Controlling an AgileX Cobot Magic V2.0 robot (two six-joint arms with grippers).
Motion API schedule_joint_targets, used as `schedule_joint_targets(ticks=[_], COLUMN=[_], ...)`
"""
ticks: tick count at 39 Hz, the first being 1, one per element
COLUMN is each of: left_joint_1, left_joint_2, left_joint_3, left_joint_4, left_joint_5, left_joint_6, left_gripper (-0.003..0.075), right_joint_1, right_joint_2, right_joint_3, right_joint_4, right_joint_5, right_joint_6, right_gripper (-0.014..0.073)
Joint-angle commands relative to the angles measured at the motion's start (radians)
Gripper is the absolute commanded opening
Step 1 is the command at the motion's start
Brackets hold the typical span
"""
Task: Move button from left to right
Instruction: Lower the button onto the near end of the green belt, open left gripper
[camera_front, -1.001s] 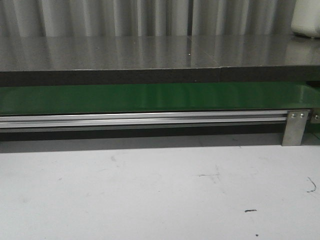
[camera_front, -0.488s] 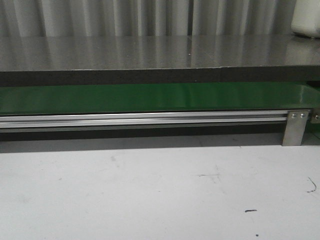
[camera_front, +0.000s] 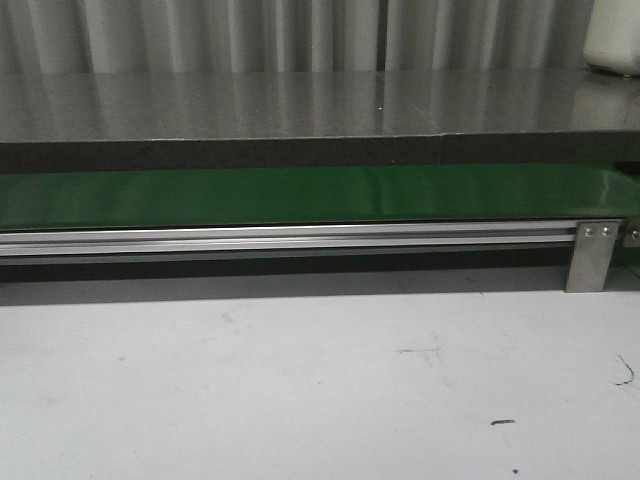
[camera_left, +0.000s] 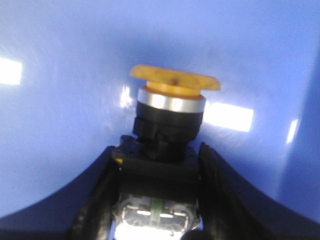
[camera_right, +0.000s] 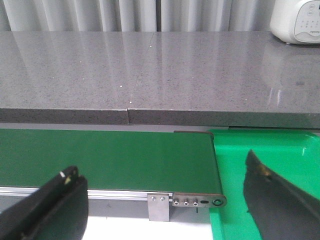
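The left end effector (camera_left: 157, 200) was pinching the button (camera_left: 167, 135), its two dark fingers (camera_left: 100, 195) pressed against either side of the black blocky body. The orange-yellow mushroom cap stood out beyond the fingertips, with a bright metal ring just beneath it, and the cap sat slightly tilted in the left wrist view. Behind the button lay a smooth blue surface (camera_left: 60, 125) with a few white glints of light on it (what that surface belonged to could not be told).

The right end effector (camera_right: 165, 200) was spread wide, one black finger (camera_right: 50, 207) at roughly 8 o'clock in its wrist view and the other at about 4 o'clock, nothing between them. Between those fingers showed the end of the green conveyor belt (camera_right: 110, 157), with a bright green tray (camera_right: 280, 150) just beside its end. Beyond the belt ran a grey speckled countertop (camera_right: 150, 70), and a white appliance (camera_right: 297, 20) stood on it at about 1 o'clock.

In the front view neither arm appeared. The belt (camera_front: 300, 195) crossed the picture above an aluminium rail (camera_front: 280, 240), with a metal bracket (camera_front: 592, 255) at 3 o'clock, and the pale, scuffed desk (camera_front: 300, 390) filled the foreground.
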Motion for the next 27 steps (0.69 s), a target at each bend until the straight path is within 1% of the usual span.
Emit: schedule_joint_targets(ticks=[1,5,9,13,22,27], left_joint_1=[-0.006,-0.032,-0.075,-0.137,-0.275,-0.347], left_joint_2=[-0.139,-0.2,-0.257,-0.293,-0.282,-0.25], left_joint_3=[-0.028,-0.028,-0.028,-0.028,-0.026,-0.026], left_joint_4=[-0.068,-0.095,-0.095,-0.098,-0.094,-0.092], left_joint_5=[-0.058,-0.07,-0.029,0.028,0.127,0.14], left_joint_6=[-0.001,-0.001,-0.001,-0.068,-0.13,-0.146], left_gripper=[0.0106,0.0106,0.0106,0.0106,0.0106,0.0106], right_joint_1=[-0.005,-0.005,-0.005,-0.005,-0.005,-0.005], right_joint_2=[0.013,0.013,0.013,0.013,0.013,0.013], right_joint_3=[-0.035,-0.035,-0.035,-0.035,-0.035,-0.035], right_joint_4=[0.0,0.0,0.0,0.0,0.0,0.0], right_joint_5=[-0.077,-0.077,-0.077,-0.077,-0.077,-0.077], right_joint_6=[-0.005,-0.005,-0.005,-0.005,-0.005,-0.005], right_gripper=[0.0645,0.0645,0.0645,0.0645,0.0645,0.0645])
